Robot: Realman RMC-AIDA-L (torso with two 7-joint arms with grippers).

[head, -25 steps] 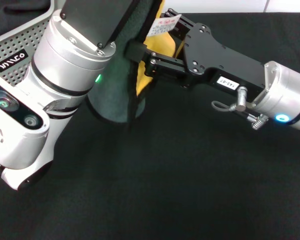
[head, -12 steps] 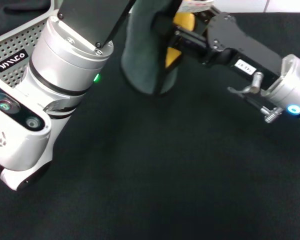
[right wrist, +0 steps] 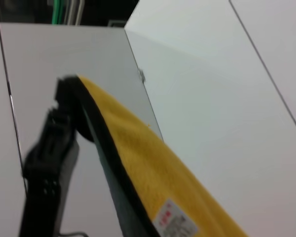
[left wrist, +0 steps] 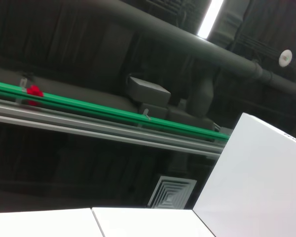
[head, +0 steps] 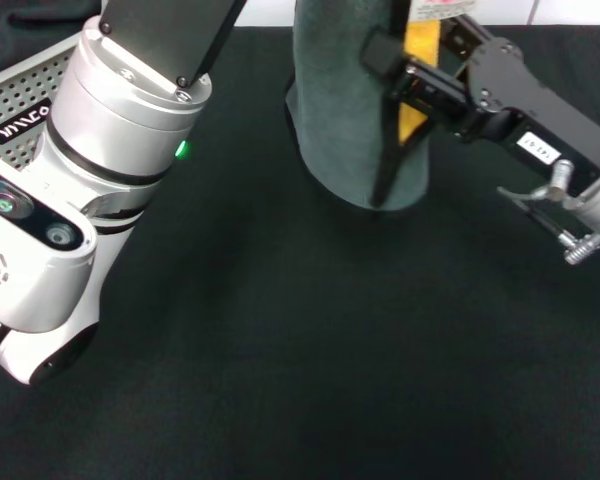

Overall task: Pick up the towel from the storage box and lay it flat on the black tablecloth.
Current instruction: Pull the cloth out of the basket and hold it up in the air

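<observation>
Head view: right tool (head: 412, 78) is clamped on the towel (head: 345, 110) near its upper edge. Towel hangs off it, grey-green face out, yellow face toward the tool, above the black tablecloth (head: 310, 340) covering the surface. Robot's own body sits far left, well apart. Left arm is raised beside the body; its tool isn't seen.

L wrist view: ceiling and white wall panels.

R wrist view: towel's (right wrist: 153, 168) yellow face and black hem lie right by the tool finger (right wrist: 47, 163).
</observation>
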